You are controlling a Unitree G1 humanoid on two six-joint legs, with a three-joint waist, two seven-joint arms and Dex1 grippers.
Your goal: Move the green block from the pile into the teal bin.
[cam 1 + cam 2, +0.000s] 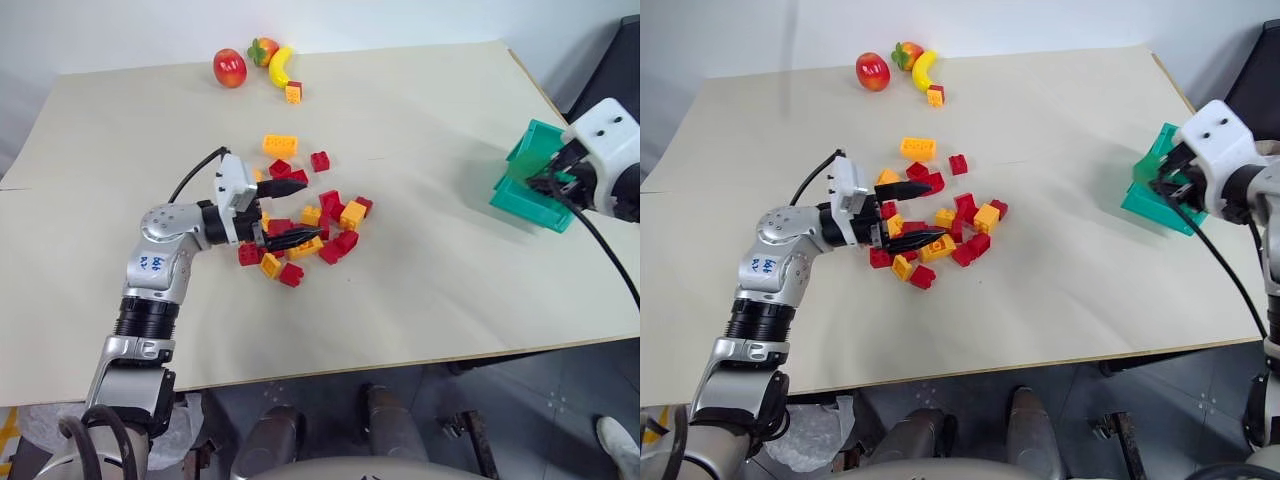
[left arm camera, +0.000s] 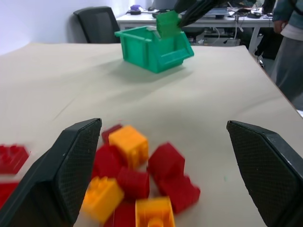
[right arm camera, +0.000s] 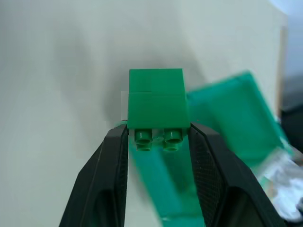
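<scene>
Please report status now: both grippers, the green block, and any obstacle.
Right gripper shut on the green block, over the teal bin. Left gripper open above the pile. Nothing in the way.

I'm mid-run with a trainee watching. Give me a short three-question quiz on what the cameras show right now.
1. True or false: the green block is clamped in the right end effector.
2. The left end effector is: A) shut on a red brick, B) open at the pile, C) inside the teal bin.
3. Which fruit toys lie at the table's far edge?

Key:
1. True; its fingers press both sides of the block, close by the bin.
2. B.
3. A red apple, a yellow banana, and a small orange-red fruit behind the banana.
</scene>
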